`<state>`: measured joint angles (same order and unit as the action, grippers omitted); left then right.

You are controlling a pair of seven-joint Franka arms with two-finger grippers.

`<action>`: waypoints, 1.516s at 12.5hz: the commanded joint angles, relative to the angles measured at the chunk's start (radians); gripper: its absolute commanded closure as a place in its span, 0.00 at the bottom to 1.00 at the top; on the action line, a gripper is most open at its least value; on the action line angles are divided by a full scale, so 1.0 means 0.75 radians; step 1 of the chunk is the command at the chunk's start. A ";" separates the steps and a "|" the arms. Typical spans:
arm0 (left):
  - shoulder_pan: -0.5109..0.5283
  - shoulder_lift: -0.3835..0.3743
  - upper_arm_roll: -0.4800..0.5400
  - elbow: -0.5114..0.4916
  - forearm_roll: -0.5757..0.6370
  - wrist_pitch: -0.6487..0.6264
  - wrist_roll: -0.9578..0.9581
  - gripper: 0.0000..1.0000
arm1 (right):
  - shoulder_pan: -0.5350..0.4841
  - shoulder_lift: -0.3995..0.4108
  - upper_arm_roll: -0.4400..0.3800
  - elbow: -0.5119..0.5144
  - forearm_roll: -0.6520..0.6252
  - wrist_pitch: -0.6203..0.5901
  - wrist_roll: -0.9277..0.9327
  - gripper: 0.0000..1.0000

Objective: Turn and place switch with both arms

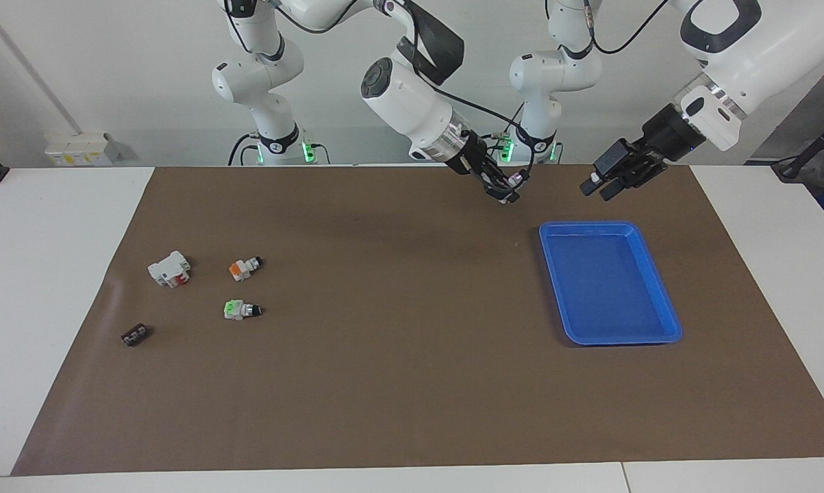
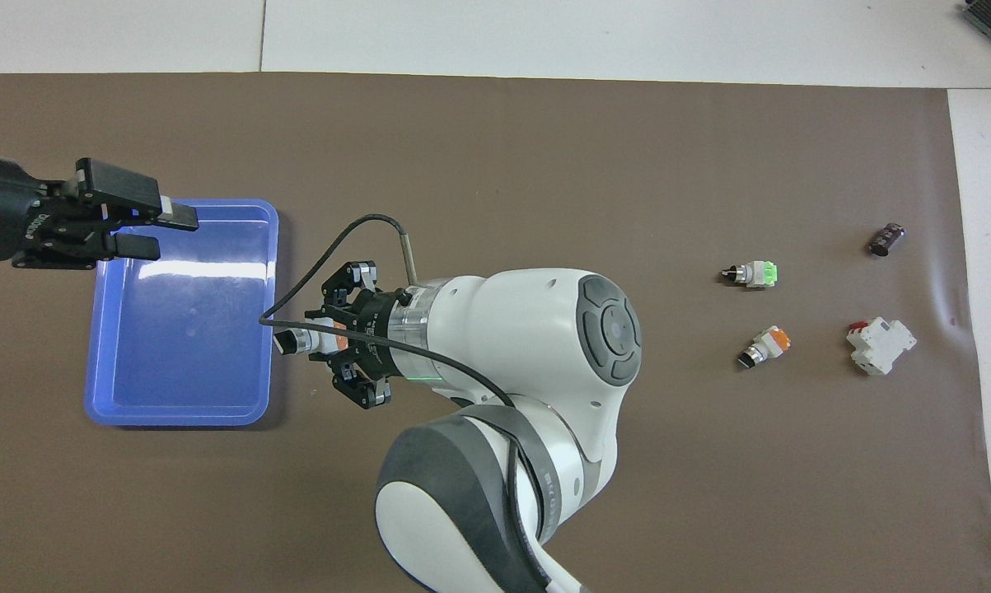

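Spanning the table at 6 o'clock, right arm (image 2: 495, 461) carried switch (image 2: 297, 340), right gripper (image 2: 334, 342) clamped on its orange block, beside tray (image 2: 264, 247). Left gripper (image 1: 607, 183) hovered, fingers parted. Switch looked light, rigid, slick; take the free black knob end.

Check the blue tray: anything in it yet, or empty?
Empty. The blue tray shows only bare floor in both views. The held switch hangs in the right tool beside the tray's rim, not in it.
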<state>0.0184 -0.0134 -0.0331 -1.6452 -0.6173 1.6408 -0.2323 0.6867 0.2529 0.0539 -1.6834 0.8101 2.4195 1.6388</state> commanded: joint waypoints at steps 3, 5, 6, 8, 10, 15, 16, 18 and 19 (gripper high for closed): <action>0.073 -0.115 0.020 -0.152 -0.164 -0.140 -0.203 0.43 | -0.012 0.002 0.002 0.015 0.010 0.022 0.201 1.00; 0.086 -0.137 0.020 -0.209 -0.196 -0.114 -0.248 0.43 | -0.005 0.002 0.002 0.015 0.012 0.046 0.206 1.00; 0.086 -0.146 0.018 -0.240 -0.206 -0.098 -0.273 0.43 | -0.001 0.002 0.004 0.015 0.008 0.093 0.216 1.00; 0.080 -0.184 0.018 -0.322 -0.224 -0.063 -0.275 0.43 | 0.001 0.004 0.026 0.017 0.006 0.136 0.222 1.00; 0.063 -0.201 0.015 -0.349 -0.236 -0.050 -0.326 0.44 | 0.011 0.013 0.028 0.068 0.006 0.139 0.267 1.00; 0.039 -0.201 0.001 -0.345 -0.277 -0.067 -0.504 0.49 | 0.029 0.013 0.028 0.089 0.002 0.141 0.280 1.00; 0.037 -0.195 0.001 -0.330 -0.304 -0.061 -0.549 0.51 | 0.029 0.013 0.028 0.089 0.000 0.141 0.282 1.00; 0.037 -0.187 0.003 -0.302 -0.337 -0.053 -0.627 0.54 | 0.029 0.013 0.028 0.089 0.000 0.141 0.275 1.00; 0.031 -0.187 0.001 -0.302 -0.337 -0.052 -0.645 0.54 | 0.029 0.013 0.028 0.089 0.000 0.141 0.275 1.00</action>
<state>0.0567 -0.1348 -0.0381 -1.8624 -0.8516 1.5819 -0.6689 0.7116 0.2531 0.0704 -1.6327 0.8125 2.5137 1.8349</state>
